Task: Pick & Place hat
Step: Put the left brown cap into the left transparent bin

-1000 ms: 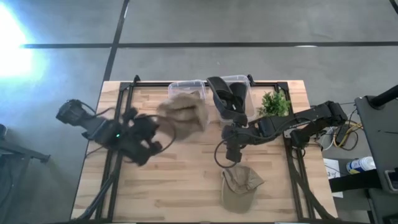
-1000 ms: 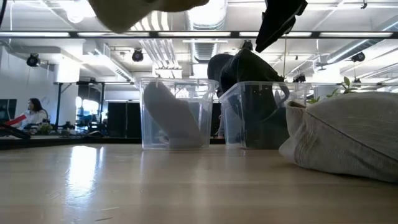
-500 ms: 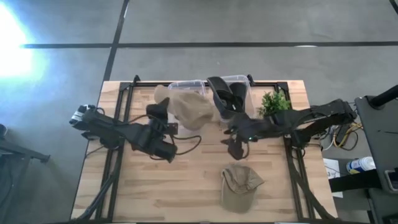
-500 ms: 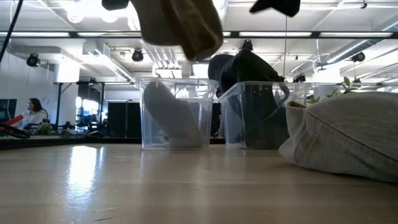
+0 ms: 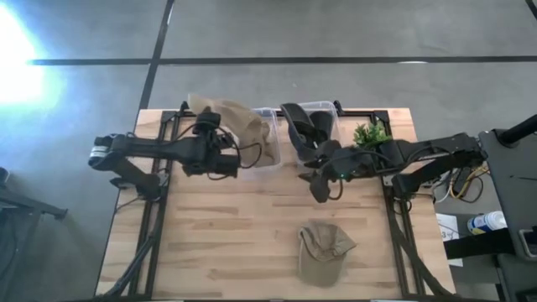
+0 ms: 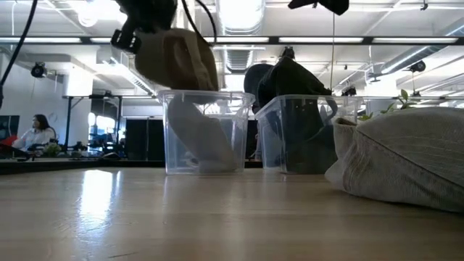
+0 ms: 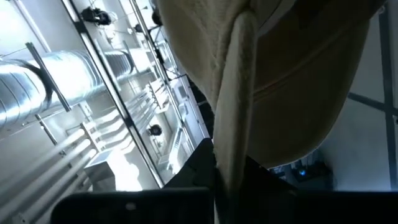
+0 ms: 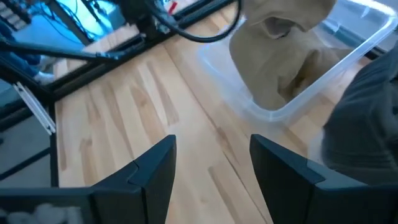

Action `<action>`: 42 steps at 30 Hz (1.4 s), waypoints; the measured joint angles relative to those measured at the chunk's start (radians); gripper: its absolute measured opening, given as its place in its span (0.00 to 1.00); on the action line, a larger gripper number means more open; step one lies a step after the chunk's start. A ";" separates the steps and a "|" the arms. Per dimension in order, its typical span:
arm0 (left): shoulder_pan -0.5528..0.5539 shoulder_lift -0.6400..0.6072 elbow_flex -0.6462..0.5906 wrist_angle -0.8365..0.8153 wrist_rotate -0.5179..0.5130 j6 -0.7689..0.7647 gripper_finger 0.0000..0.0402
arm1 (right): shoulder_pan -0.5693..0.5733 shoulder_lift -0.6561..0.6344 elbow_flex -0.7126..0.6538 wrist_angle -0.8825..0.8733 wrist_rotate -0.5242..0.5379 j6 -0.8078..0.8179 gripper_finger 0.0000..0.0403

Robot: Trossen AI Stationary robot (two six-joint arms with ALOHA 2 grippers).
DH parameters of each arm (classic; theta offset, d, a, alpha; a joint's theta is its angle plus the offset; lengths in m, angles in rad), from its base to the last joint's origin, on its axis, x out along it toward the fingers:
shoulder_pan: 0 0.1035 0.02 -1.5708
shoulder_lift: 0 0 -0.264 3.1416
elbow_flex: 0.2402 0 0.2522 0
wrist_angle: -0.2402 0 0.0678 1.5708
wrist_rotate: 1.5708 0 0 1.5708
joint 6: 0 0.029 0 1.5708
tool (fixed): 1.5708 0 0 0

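A tan hat hangs from my left gripper, which is shut on it, over the left clear bin at the table's far edge. In the low view the hat is just above that bin's rim, and a pale hat leans inside the bin. My right gripper hovers open near the table's middle, in front of the right bin of dark hats, touching nothing. An olive cap lies flat on the table near its near edge. My left gripper pinches a thin fold of the tan hat's cloth between its two fingers. The gripper is above the hat in the low view, and the hat hangs below it, lifted clear of table and bin. My own gripper body hides the fingertips.
A small green plant stands right of the right bin. The olive cap fills the low view's right side. Bare wood lies between the bins and the near edge. A person sits far off in the room.
My left gripper has swung toward the table's far edge, carrying the tan hat from in front of the bins to over the left bin. My right gripper has drawn a little toward the far edge, away from the olive cap.
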 joint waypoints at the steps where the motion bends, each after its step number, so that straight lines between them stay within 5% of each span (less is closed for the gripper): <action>1: 0.004 0.004 -0.014 0.035 0.000 0.026 0.03 | 0.000 0.009 0.000 0.000 -0.003 0.000 0.50; 16: -0.004 0.138 -0.190 0.774 0.153 0.547 0.05 | 0.001 0.110 -0.001 0.047 -0.160 0.044 0.50; 24: -0.010 0.250 -0.187 0.844 0.220 0.613 0.05 | 0.000 0.098 0.001 0.056 -0.160 0.044 0.50; 29: -0.006 0.232 -0.175 0.846 0.228 0.609 0.05 | 0.000 0.098 0.003 0.056 -0.160 0.041 0.50; 35: -0.007 0.170 -0.134 0.851 0.363 0.605 0.11 | 0.000 0.100 0.003 0.057 -0.158 0.035 0.50; 42: -0.016 0.122 -0.130 0.833 0.273 0.639 0.26 | 0.000 0.098 0.002 0.055 -0.159 0.029 0.50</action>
